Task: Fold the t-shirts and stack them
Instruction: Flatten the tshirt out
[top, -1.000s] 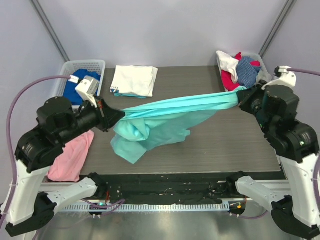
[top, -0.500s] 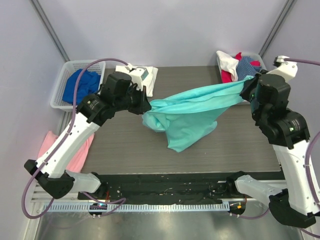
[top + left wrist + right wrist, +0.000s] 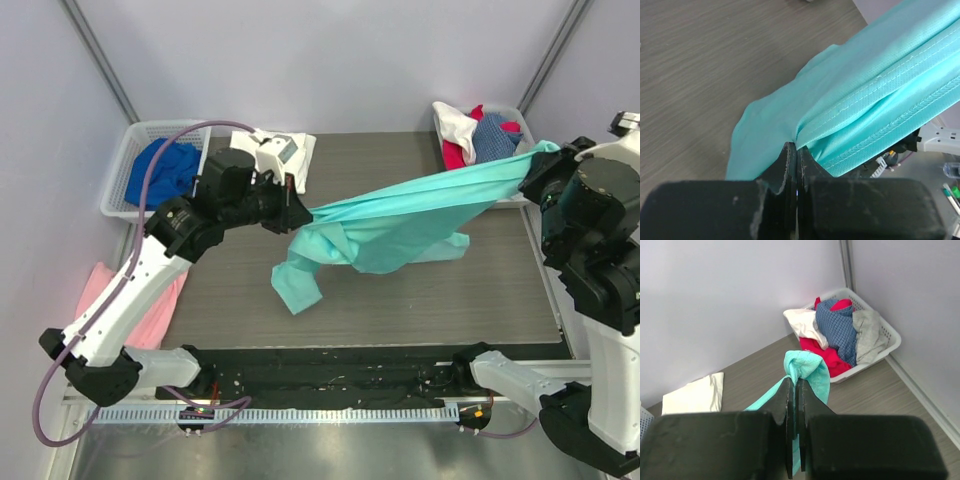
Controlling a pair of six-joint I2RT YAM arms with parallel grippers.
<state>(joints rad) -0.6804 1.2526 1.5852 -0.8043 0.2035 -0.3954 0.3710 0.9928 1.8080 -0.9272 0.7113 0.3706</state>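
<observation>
Two arms, one garment between them. The left end effector (image 3: 792,147) has its jaws pressed together on a bunched edge of the mint-green t-shirt (image 3: 400,215). In its wrist view the stitched hems run out from the pinch. The right end effector (image 3: 792,382) is clamped just as tight on the opposite end of the same shirt, and a wad of fabric sticks up past its fingertips.

The shirt hangs in the air as a taut band. It runs from left of centre over the counter (image 3: 450,290) to the far right edge, next to the right basket (image 3: 887,342). Slack cloth sags below the band, and one tail droops at centre-left. I cannot tell whether that tail touches the counter.

- A white t-shirt (image 3: 692,395) lies folded at the far left of the counter, partly hidden behind the left arm in the top view.
- The left basket (image 3: 170,126), off the counter's far left corner, holds a blue t-shirt (image 3: 160,172).
- The right basket holds a heap of clothes (image 3: 837,327): white, red, blue check and grey.
- A pink cloth (image 3: 100,290) lies on the counter's left side, beside the left arm.
</observation>
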